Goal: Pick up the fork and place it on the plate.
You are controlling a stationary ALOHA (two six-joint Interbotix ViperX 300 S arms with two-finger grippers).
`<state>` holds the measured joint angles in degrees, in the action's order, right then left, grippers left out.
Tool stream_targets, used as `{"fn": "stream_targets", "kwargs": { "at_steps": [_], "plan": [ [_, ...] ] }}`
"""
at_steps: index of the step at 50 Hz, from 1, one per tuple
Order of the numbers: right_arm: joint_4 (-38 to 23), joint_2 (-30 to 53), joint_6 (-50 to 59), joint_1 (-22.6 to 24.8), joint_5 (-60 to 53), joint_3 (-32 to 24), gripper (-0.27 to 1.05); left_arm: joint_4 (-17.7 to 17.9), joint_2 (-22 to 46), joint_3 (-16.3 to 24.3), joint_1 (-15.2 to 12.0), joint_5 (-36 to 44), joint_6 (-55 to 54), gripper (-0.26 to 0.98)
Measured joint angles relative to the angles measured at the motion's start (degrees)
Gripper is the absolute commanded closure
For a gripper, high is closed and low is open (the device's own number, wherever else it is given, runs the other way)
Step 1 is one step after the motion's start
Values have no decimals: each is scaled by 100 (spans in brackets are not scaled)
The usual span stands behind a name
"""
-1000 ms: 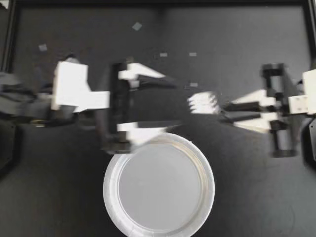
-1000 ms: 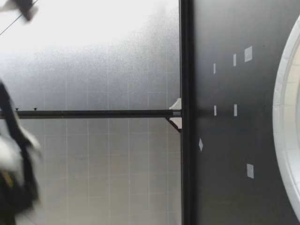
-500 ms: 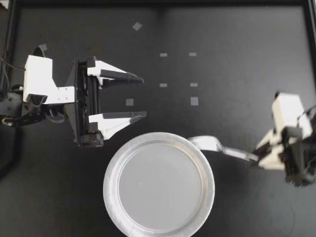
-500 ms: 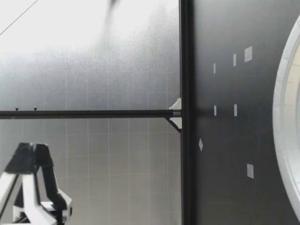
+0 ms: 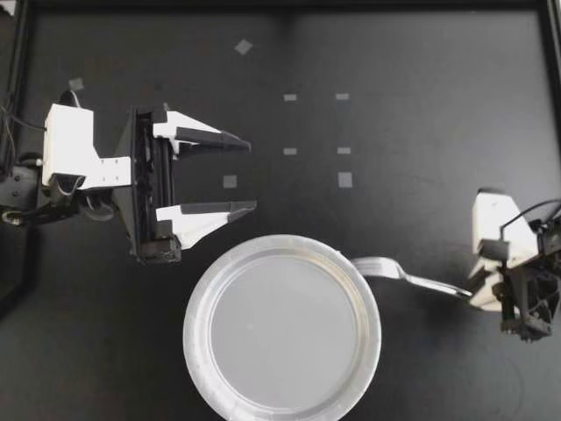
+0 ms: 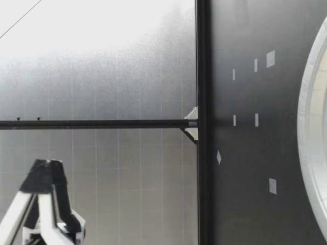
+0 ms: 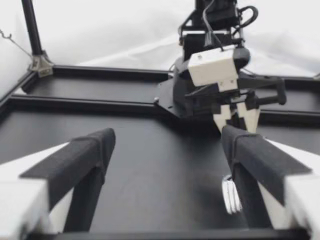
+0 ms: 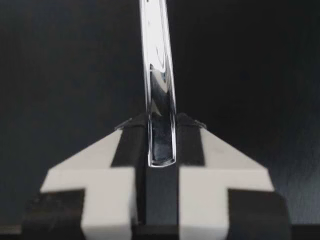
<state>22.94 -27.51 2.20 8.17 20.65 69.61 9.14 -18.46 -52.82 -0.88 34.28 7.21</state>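
My right gripper (image 5: pixel 473 294) is clamped on the handle end of the fork (image 5: pixel 408 278) (seen face-on in the wrist view). The tines point ahead of it, seemingly just reaching the rim of the plate (image 5: pixel 195 333). Beyond the plate, my left gripper (image 5: pixel 252 175) hangs with its fingers wide apart.

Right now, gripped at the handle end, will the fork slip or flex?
The fork looks glossy and thin: probably light, possibly bendy. My right pincer pinches only the handle's end, so it may pivot or slip.

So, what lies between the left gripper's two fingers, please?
In the top view, only a tape square on the table shows between the fingers of the left gripper.
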Motion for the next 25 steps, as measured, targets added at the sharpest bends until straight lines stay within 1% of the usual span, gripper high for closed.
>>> {"fn": "stream_targets", "kwargs": {
  "at_steps": [5,14,18,25],
  "plan": [
    [-220,202,9,0,483,-387,79,0,0,-26,-9,0,0,-9],
    [-896,598,62,0,1230,-1037,79,0,0,-70,-26,0,0,-9],
    [-1257,870,141,0,1494,-1222,79,0,0,-105,-35,0,0,-8],
    [-1723,1318,369,0,1687,-1362,79,9,0,-158,-35,0,0,-9]
  ]
}}
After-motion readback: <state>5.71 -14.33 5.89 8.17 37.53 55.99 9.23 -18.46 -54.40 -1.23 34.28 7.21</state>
